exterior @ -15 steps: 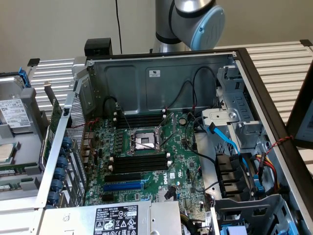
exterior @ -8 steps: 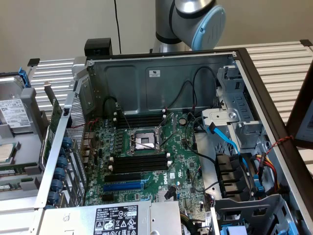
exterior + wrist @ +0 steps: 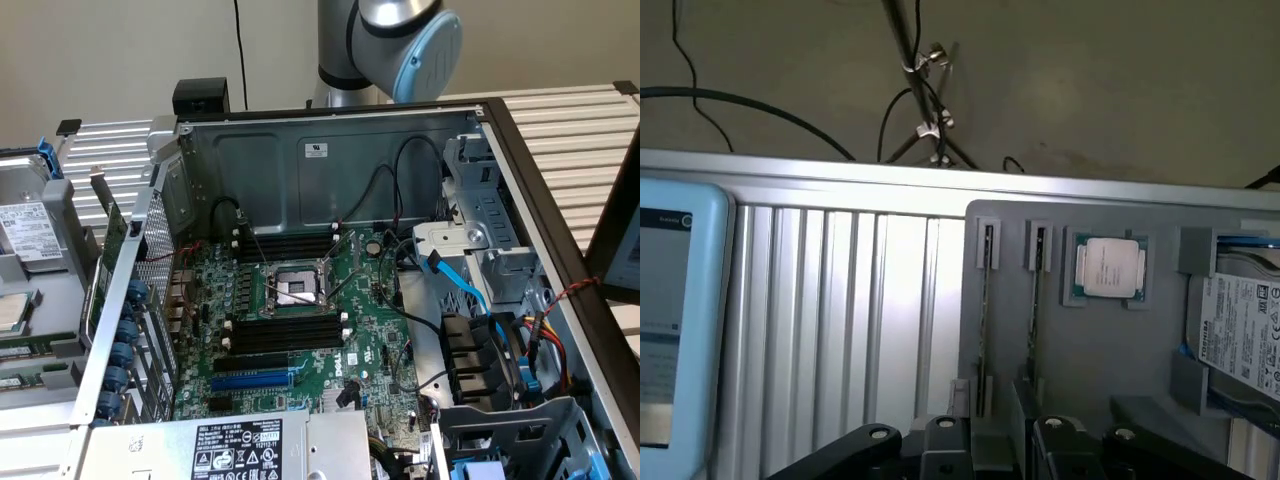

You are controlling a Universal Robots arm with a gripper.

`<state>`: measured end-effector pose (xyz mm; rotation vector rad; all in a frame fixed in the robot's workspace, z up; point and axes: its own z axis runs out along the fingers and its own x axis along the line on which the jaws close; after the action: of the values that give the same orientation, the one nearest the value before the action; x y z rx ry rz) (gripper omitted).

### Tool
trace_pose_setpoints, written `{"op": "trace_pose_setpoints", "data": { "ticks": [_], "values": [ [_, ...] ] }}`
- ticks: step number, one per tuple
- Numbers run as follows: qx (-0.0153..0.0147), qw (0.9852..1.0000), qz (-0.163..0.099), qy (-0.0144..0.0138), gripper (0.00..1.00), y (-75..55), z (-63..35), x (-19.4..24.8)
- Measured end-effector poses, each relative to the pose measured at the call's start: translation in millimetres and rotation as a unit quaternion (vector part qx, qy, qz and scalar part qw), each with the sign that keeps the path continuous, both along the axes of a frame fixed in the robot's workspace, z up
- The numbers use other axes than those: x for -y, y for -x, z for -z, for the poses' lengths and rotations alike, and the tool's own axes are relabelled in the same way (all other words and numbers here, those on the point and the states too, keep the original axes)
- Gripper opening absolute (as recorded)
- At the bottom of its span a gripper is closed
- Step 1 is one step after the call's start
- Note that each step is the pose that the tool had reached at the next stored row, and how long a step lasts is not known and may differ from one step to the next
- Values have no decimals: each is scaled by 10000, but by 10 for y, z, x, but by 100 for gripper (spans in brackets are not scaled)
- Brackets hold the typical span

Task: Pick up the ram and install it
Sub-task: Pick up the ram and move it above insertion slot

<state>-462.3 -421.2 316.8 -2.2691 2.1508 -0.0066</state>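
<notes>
While the claw [image 3: 1002, 442] hangs over the near edge of the grey parts tray [image 3: 1090, 350], its jaws are seen standing apart, with bare tray between them and nothing gripped. Just ahead of the claw the ram [image 3: 986, 300] is found, set on edge in a narrow slot of the tray. Its long axis runs straight away from the claw, so that a thin dark line is presented, with its near end close to the jaws. A second stick [image 3: 1036, 295] is lodged in the neighbouring slot, parallel and just beside the first. The first of the two is lined up with the claw, since only that one falls within the spread of the jaws. Farther out, on that second stick's side, a processor chip [image 3: 1110, 268] is laid flat in its own recess, and beyond it a hard drive [image 3: 1245, 335] is held at the tray's end. On the claw's other side the ribbed metal table [image 3: 840, 320] is crossed to a pale blue tablet [image 3: 670, 320], and past the table's far rim a tripod [image 3: 925, 100] is made out. The destination is supplied by the exterior view: an open computer case [image 3: 330, 170], the motherboard [image 3: 300, 380] lying inside it, and black memory slots [image 3: 285, 332] beside the processor socket [image 3: 292, 288]. The arm [image 3: 400, 40] is seen behind the case's back wall, so the ram is judged not yet lifted.
</notes>
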Motion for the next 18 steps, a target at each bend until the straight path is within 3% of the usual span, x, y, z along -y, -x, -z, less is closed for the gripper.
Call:
{"op": "trace_pose_setpoints", "data": {
  "ticks": [10,15,16,18],
  "values": [
    [-91,10000,-3,0,31,-105,110,12],
    [-98,10000,-10,0,32,-125,196,11],
    [-99,10000,-12,0,38,-125,213,12],
    [-101,9999,-14,0,38,-126,250,11]
  ]
}}
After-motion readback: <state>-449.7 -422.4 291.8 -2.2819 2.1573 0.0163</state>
